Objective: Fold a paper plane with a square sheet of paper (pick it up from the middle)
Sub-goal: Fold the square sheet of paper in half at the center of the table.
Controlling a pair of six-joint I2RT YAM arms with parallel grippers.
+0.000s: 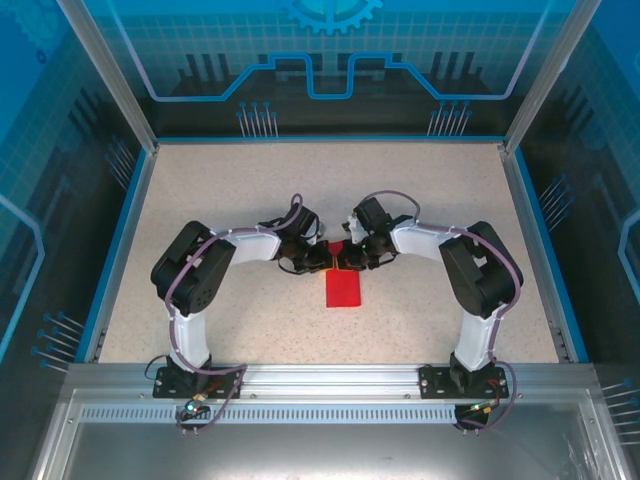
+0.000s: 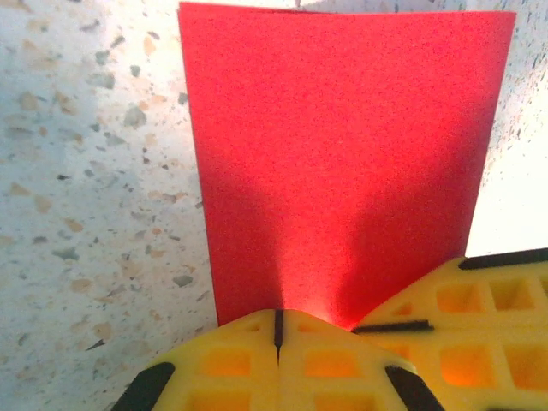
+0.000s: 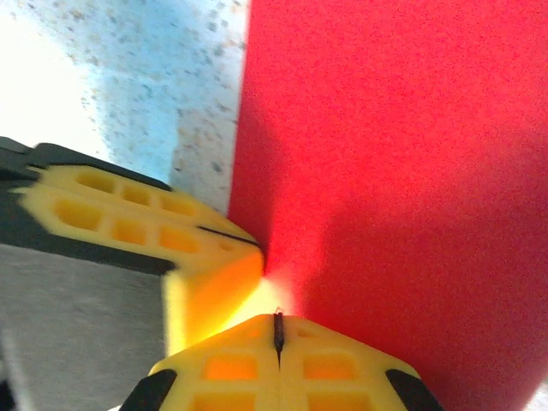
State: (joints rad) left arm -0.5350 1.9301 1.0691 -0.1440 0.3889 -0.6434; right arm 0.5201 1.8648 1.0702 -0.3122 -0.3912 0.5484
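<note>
Two closed pairs of jaws meet mid-table (image 1: pixel 200 200); the left gripper (image 1: pixel 318 259) and right gripper (image 1: pixel 352 256) sit side by side across the middle of the sheet (image 1: pixel 343 290), apparently pinching it. It lies flat as a tall red rectangle, seemingly folded over; it looks feather-light, limp and easily creased or torn, and likely to slide on the speckled top. The best hold is probably mid-edge — a thin pinch. Nothing else lies near; each gripper crowds the other — the only obstacle.
</note>
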